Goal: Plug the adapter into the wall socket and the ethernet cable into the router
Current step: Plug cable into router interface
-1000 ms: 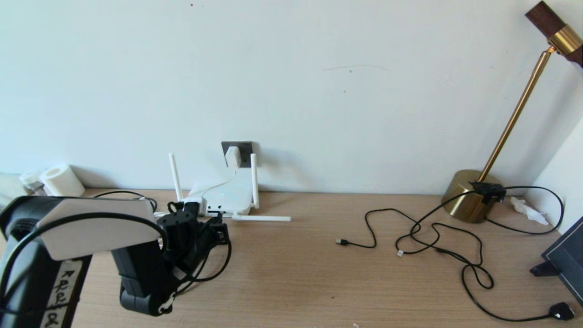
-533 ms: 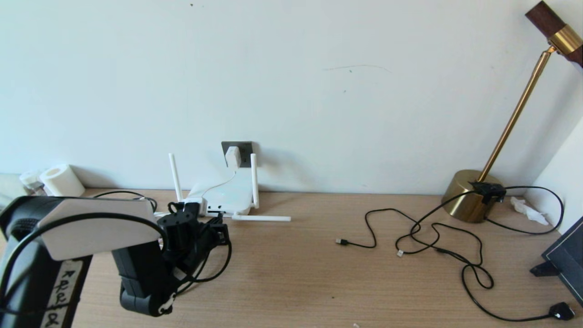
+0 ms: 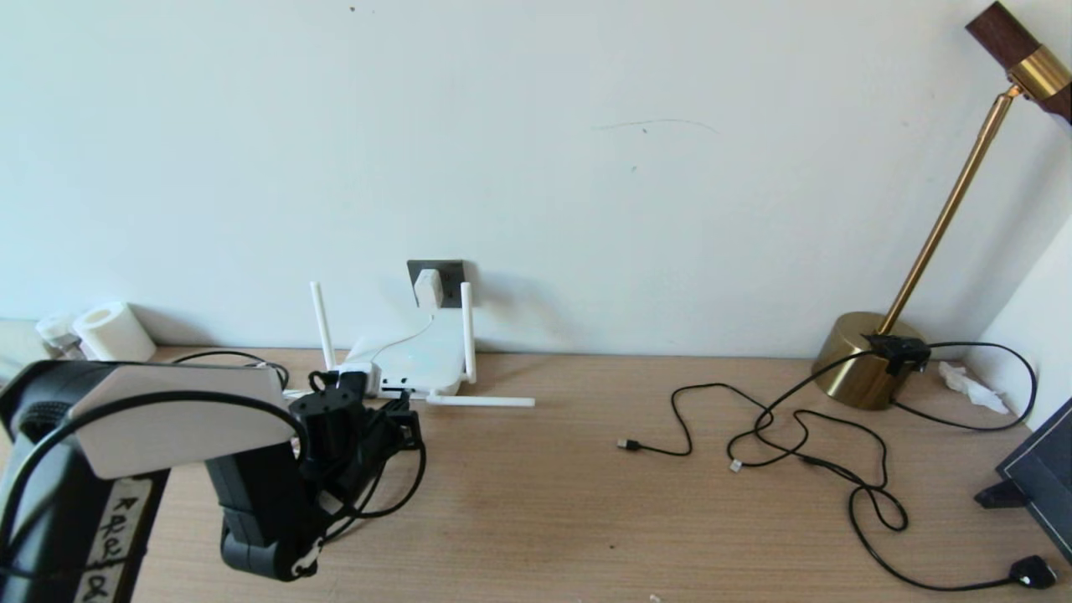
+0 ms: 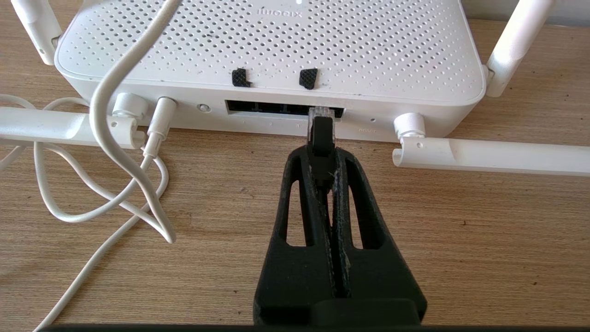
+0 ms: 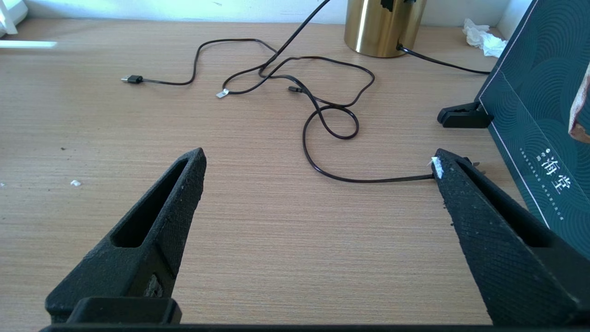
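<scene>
With the adapter already seated in the wall socket, its thin white cord trailing down over the router, only the cable half of the task looks open.

Left gripper: fingers clamped on the black boot of the ethernet cable, clear plug tip protruding past the fingertips. Tip sits at the mouth of the port row on the router's near edge, at the slot furthest toward the folded-down antenna. Cannot tell from the wrist view whether the tip has entered the slot or only touches its lip.

Key relation: plug's long axis runs in line with the closed fingers and points straight at the port face, roughly square to the router's edge. Router lies directly ahead of the fingertips, so the remaining motion is, by my judgement, a straight push along that axis with no sideways correction evident. Risk: the router is light and unrestrained on the wooden desk; a push may slide it toward the wall rather than click the plug home.

Right gripper: fingers spread wide, holding nothing, parked over the desk near loose thin black cables and the brass lamp base, well apart from the router. Left arm is clearly the nearer one.
</scene>
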{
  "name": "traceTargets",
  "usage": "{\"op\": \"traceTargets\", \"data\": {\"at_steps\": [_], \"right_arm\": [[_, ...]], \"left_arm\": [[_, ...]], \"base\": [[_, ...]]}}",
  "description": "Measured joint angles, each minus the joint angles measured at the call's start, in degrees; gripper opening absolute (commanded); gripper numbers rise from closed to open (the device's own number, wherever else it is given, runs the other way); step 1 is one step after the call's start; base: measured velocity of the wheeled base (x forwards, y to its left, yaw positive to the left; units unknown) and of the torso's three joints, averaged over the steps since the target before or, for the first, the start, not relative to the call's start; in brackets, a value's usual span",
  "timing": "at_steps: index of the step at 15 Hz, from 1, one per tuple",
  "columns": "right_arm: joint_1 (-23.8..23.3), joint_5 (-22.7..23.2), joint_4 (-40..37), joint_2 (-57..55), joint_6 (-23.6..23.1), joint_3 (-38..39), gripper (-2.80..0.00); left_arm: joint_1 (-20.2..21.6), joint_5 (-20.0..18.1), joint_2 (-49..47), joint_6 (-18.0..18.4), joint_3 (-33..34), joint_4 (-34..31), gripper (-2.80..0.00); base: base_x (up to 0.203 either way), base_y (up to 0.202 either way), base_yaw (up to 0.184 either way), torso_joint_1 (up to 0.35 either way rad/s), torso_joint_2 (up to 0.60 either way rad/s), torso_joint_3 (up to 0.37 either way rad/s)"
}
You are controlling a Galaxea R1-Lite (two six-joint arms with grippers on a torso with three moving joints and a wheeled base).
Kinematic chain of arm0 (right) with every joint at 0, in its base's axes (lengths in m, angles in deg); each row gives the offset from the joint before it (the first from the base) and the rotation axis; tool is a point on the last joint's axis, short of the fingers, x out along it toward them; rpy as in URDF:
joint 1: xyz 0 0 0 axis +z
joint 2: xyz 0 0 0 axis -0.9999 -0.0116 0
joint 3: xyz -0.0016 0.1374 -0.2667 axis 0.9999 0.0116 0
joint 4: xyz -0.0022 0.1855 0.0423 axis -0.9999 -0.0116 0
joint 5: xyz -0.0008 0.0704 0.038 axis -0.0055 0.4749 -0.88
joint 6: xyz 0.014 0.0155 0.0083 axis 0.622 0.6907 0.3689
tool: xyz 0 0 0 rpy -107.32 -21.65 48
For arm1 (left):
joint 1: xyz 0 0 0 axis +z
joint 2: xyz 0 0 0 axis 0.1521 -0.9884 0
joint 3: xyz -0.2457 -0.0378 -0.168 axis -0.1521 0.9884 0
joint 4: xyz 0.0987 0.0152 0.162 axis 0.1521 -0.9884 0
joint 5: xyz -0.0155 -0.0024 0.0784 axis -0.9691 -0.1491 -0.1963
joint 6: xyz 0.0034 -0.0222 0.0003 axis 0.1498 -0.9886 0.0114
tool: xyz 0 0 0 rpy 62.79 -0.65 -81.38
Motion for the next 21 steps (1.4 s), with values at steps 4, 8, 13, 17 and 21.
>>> {"op": "traceTargets", "data": {"at_steps": [4, 8, 13, 17, 21], "right_arm": [[0.00, -0.02, 0.00, 0.00, 0.00, 0.00, 0.00], [0.00, -0.02, 0.00, 0.00, 0.00, 0.00, 0.00], [0.00, 0.00, 0.00, 0.00, 0.00, 0.00, 0.00], [0.00, -0.01, 0.00, 0.00, 0.00, 0.00, 0.00], [0.00, -0.02, 0.02, 0.00, -0.02, 0.00, 0.00]], "left_arm": [[0.00, 0.00, 0.05, 0.00, -0.12, -0.03, -2.80], [0.00, 0.00, 0.05, 0.02, -0.17, -0.04, -2.80], [0.00, 0.00, 0.02, 0.06, -0.20, -0.02, -2.80], [0.00, 0.00, -0.04, 0.08, -0.25, -0.01, -2.80], [-0.16, 0.00, -0.10, 0.09, -0.26, 0.00, -2.80]], "base": [[0.000, 0.000, 0.000, 0.000, 0.00, 0.000], [0.000, 0.000, 0.000, 0.000, 0.00, 0.000], [0.000, 0.000, 0.000, 0.000, 0.00, 0.000], [0.000, 0.000, 0.000, 0.000, 0.00, 0.000], [0.000, 0.000, 0.000, 0.000, 0.00, 0.000]]}}
